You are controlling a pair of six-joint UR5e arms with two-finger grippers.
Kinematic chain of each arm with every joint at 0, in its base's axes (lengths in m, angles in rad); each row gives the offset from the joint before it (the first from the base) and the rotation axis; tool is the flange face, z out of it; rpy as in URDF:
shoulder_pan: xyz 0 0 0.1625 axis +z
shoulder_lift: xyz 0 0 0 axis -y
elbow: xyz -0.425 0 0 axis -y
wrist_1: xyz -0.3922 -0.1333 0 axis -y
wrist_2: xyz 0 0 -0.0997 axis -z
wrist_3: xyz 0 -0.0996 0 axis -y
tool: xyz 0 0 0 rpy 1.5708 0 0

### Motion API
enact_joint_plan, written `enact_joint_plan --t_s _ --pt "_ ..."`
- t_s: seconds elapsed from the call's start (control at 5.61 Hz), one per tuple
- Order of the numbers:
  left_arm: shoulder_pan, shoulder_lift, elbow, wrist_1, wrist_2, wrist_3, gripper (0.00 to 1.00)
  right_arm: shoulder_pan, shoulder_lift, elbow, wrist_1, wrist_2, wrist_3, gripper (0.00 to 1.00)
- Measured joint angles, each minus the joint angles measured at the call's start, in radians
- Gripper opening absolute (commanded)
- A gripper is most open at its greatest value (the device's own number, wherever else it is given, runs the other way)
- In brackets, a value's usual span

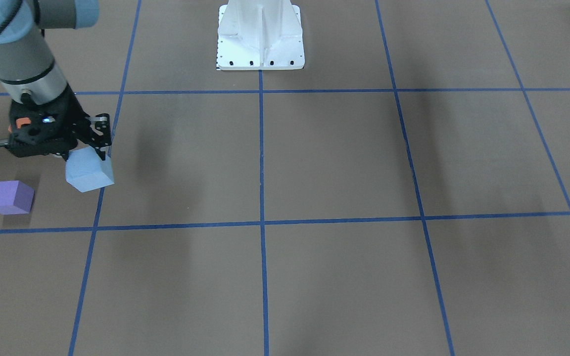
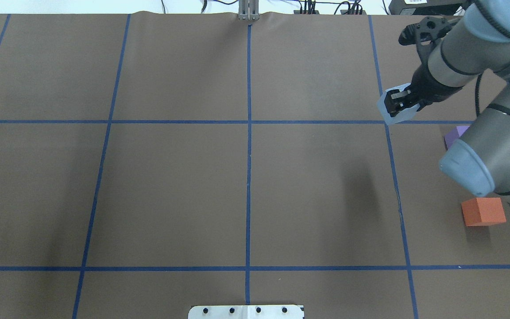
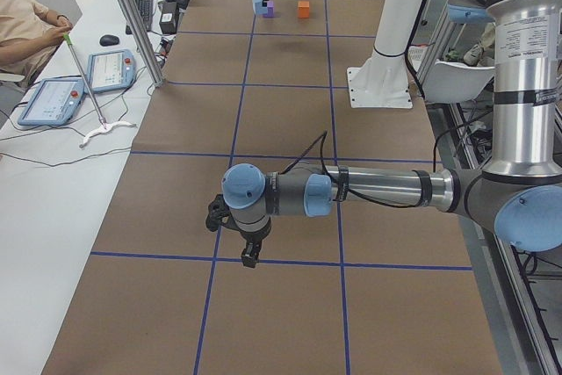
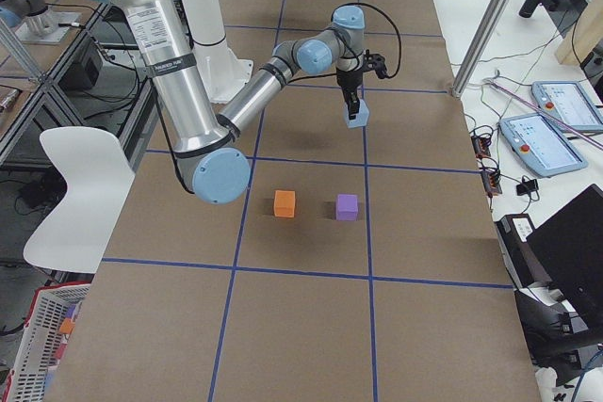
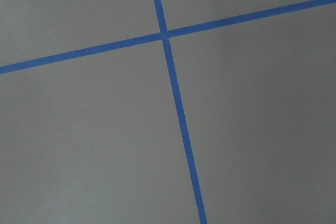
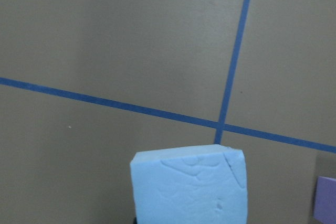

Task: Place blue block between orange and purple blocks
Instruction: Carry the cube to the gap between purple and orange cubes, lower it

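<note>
My right gripper (image 2: 400,103) is shut on the light blue block (image 2: 394,110) and holds it above the table; it also shows in the front view (image 1: 92,148) with the block (image 1: 88,173) below it. In the right wrist view the block (image 6: 189,187) fills the bottom centre. The purple block (image 2: 456,134) is partly hidden by my right arm. The orange block (image 2: 483,211) sits nearer the robot. In the right side view the blue block (image 4: 356,116) is beyond the orange (image 4: 285,202) and purple (image 4: 347,206) blocks. My left gripper (image 3: 248,259) hangs well above the table; open or shut, I cannot tell.
The brown table carries a grid of blue tape lines (image 2: 249,133). The white robot base (image 1: 260,37) stands at the table's edge. An operator and tablets (image 3: 53,94) are at a side table. The left wrist view shows only a tape crossing (image 5: 164,34).
</note>
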Motion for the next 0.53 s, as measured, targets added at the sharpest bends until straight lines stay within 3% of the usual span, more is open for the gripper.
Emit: enact_joint_plan --t_s 0.18,0.36,0.53 --pt "-0.002 0.001 0.0 -0.012 -0.007 -0.001 1.0 0.067 -0.123 0.021 0.008 0.019 -0.089 0.29" --pt "-0.002 0.001 0.0 -0.016 -0.01 0.001 1.0 0.103 -0.249 0.027 0.068 0.03 -0.118 0.3" --pt "-0.003 0.0 -0.002 -0.017 -0.011 0.002 1.0 0.113 -0.365 0.014 0.203 0.035 -0.05 0.34"
